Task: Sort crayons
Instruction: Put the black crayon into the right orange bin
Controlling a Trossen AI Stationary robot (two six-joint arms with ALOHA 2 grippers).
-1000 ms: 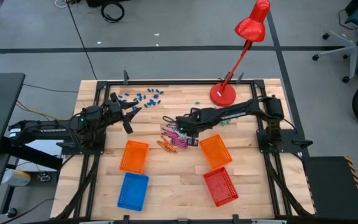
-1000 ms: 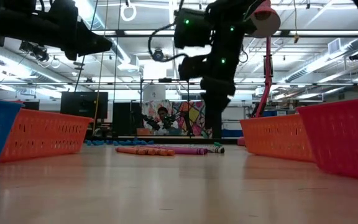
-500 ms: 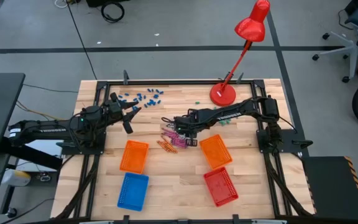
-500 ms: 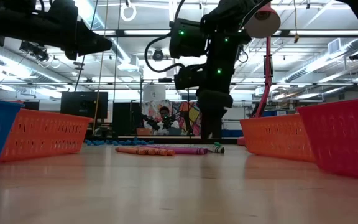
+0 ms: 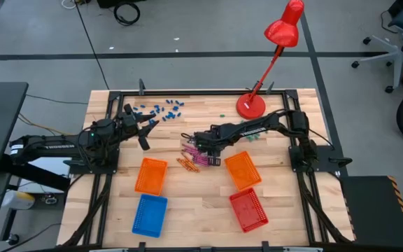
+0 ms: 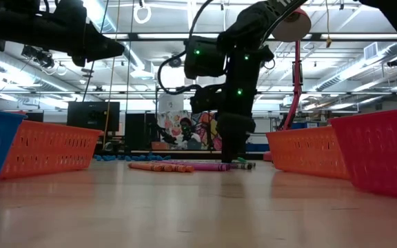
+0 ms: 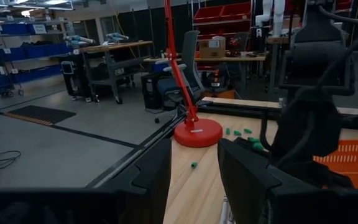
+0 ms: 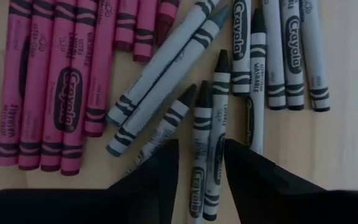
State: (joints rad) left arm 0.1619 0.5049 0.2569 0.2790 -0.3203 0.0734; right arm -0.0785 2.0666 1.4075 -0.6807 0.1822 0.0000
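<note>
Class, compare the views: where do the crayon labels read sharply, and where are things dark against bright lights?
Right wrist view: the grey crayons and pink crayons are sharp, their labels legible. Low view: the right gripper is a dark shape against bright ceiling lights; the crayons are small and low.

The right arm stretches from its base at the worktop's right edge across to the middle, wrist bent down, so the right gripper (image 5: 200, 145) points steeply at the wood, its two dark fingers (image 8: 157, 180) parted by a narrow gap. The left arm waits raised near the left edge, the left gripper (image 5: 147, 133) with fingers spread.
</note>
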